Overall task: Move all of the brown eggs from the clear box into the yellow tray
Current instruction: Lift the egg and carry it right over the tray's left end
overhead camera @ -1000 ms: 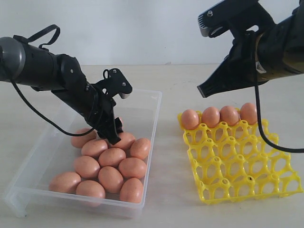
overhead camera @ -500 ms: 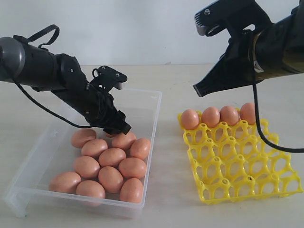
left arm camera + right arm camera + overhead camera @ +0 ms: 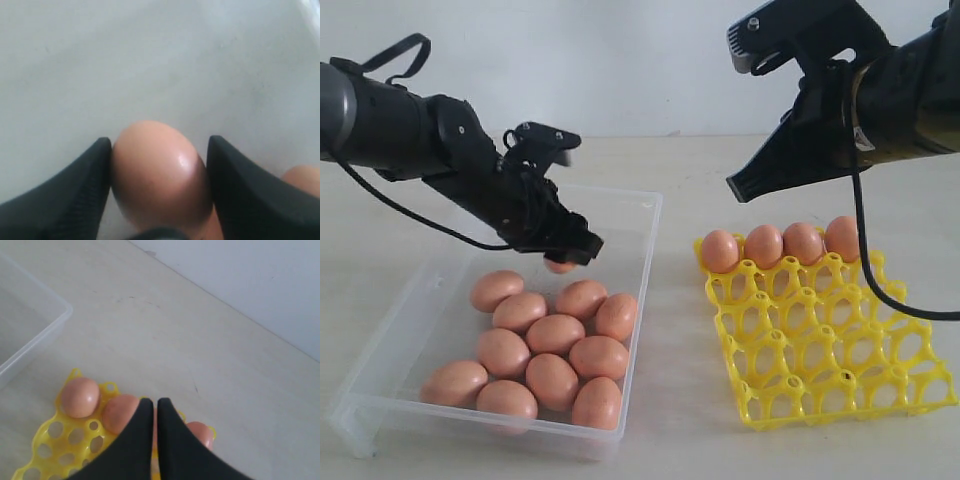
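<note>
My left gripper (image 3: 567, 254) is shut on a brown egg (image 3: 157, 175) and holds it above the clear box (image 3: 642, 262); the same egg (image 3: 560, 265) peeks out under the fingers in the exterior view. Several more brown eggs (image 3: 556, 333) lie in the near half of the box. The yellow tray (image 3: 825, 345) stands to the right, with several eggs (image 3: 763, 246) filling its back row. My right gripper (image 3: 738, 190) hangs shut and empty high over that back row, and its fingertips (image 3: 145, 406) cover part of the eggs (image 3: 80, 397) in the right wrist view.
The box's far half holds no eggs. A strip of bare table separates the box from the tray. The tray's four nearer rows are vacant cups. A white wall runs behind the table.
My left gripper has closed on an egg in the pile and lifted it up and slightly right, clear of the others. My right arm has barely shifted.
</note>
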`<state>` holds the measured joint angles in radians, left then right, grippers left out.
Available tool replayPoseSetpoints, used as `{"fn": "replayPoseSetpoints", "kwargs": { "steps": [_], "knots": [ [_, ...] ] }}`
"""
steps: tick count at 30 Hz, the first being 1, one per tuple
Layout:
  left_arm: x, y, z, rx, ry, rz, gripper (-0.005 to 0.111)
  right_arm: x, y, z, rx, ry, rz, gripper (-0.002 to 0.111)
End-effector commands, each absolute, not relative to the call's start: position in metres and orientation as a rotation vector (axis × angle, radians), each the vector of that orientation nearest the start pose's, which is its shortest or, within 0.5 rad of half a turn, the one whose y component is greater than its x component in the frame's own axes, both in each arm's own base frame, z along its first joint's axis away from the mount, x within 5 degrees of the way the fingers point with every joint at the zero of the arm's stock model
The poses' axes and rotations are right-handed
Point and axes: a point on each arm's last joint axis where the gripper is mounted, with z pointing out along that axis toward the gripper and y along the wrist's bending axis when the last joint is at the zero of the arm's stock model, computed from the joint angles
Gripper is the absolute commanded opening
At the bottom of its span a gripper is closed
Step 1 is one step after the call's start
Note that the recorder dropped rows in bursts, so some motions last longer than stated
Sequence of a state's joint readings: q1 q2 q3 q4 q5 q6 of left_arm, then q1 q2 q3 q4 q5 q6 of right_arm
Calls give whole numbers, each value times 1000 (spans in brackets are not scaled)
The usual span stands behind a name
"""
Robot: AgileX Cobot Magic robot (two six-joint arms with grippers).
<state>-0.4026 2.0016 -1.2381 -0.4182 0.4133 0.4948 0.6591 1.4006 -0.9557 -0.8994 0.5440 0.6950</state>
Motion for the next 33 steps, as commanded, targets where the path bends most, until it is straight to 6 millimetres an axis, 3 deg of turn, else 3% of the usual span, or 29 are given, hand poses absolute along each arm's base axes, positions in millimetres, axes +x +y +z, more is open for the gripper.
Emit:
{"fn": "replayPoseSetpoints", "kwargs": {
  "steps": [1,7,11,14,21,26,33],
  "knots": [
    [368,-182,193,675,2309,-383,4,254,149,287,-653,2124,-215,0],
    [347,-211,239,868,2032,-576,4,254,143,295,-598,2096,-258,0],
    [332,-226,246,1001,1784,-793,4,245,129,314,-502,2055,-288,0],
    [318,-232,240,1184,1561,-869,4,229,113,337,-420,2015,-287,0],
    [317,-245,224,1240,1482,-1065,4,184,88,372,-318,1838,-41,0],
    [327,-266,201,1271,1491,-1109,4,163,79,376,-315,1773,59,0],
    [353,-288,166,1260,1540,-1132,4,159,74,364,-316,1800,41,0]
  ]
}}
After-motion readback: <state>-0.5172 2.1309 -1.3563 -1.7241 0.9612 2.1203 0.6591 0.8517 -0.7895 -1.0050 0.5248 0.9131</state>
